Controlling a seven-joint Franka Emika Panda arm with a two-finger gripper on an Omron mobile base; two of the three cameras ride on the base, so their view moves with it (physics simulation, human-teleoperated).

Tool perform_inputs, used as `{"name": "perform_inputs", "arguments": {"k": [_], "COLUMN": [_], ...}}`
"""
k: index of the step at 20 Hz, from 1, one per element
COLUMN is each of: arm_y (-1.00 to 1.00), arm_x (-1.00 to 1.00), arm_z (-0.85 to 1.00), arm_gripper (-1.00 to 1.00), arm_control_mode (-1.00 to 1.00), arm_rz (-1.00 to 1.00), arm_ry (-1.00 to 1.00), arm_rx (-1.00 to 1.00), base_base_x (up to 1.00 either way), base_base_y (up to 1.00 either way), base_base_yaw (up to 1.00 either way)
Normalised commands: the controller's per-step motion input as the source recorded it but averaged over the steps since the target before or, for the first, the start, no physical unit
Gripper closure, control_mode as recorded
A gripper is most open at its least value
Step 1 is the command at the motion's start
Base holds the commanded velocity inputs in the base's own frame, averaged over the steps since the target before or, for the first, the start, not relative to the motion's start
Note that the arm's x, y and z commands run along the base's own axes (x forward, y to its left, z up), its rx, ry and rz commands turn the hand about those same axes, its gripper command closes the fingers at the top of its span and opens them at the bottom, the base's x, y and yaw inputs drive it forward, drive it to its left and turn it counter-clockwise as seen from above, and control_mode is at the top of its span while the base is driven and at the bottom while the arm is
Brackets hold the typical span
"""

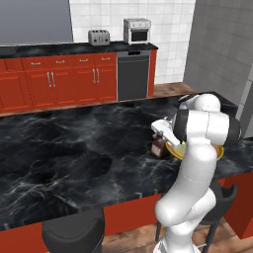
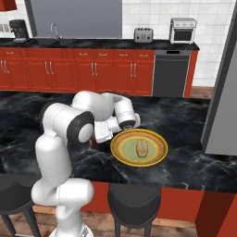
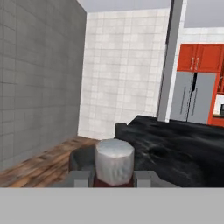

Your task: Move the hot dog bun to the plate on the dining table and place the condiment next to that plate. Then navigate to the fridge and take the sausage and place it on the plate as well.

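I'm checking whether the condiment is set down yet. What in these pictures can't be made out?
- Condiment base: in the left base view the arm covers its top; whether it rests on the table is unclear.
- Gripper: in the hand view the bottle's grey cap hides the grip between the jaws.
- Plate: in the left base view, mostly behind the arm.
- Bun: in the left base view, its split can't be seen.

One plate (image 2: pixel 139 148), one hot dog bun (image 2: pixel 141 147), one condiment (image 1: pixel 159 147), two stools (image 2: pixel 134 203), one toaster (image 2: pixel 144 34), one toaster oven (image 2: pixel 183 30)
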Motion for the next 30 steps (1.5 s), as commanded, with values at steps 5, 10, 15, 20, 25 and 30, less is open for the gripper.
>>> {"name": "perform_inputs", "arguments": {"k": [5,10,15,20,25,30], "arm_y": [0.18,0.16,0.12,0.05,0.00,0.00], "arm_x": [0.04,0.03,0.00,0.00,0.00,0.08], "arm_z": [-0.14,-0.17,-0.13,-0.16,-0.18,-0.23], "arm_gripper": [1.00,1.00,1.00,1.00,1.00,1.00], "arm_control_mode": [-1.00,-1.00,-1.00,-1.00,-1.00,-1.00], "arm_rz": [0.00,0.00,0.00,0.00,0.00,0.00], "arm_ry": [0.00,0.00,0.00,0.00,0.00,0.00], "arm_rx": [-0.02,-0.05,-0.11,-0.08,-0.02,0.00], "base_base_x": [0.00,0.00,0.00,0.00,0.00,0.00], "base_base_y": [0.00,0.00,0.00,0.00,0.00,0.00], "base_base_yaw": [0.00,0.00,0.00,0.00,0.00,0.00]}}
